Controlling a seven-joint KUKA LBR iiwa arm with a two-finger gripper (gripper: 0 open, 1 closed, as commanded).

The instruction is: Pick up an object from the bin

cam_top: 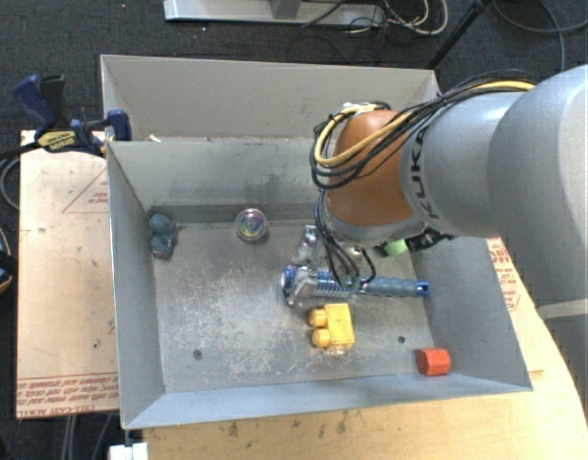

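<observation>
My gripper point(311, 255) hangs low over the middle of the bin, under the arm's orange cover. It is blue and silvery. Its blue part points right. A yellow plastic block point(332, 326) with two round studs rests just in front of the gripper.
A small red-orange block point(433, 360) lies at the front right corner. A shiny round metal piece point(251, 224) sits by the back wall. A grey-blue lump point(162, 233) is in the back left corner. The arm covers the bin's back right.
</observation>
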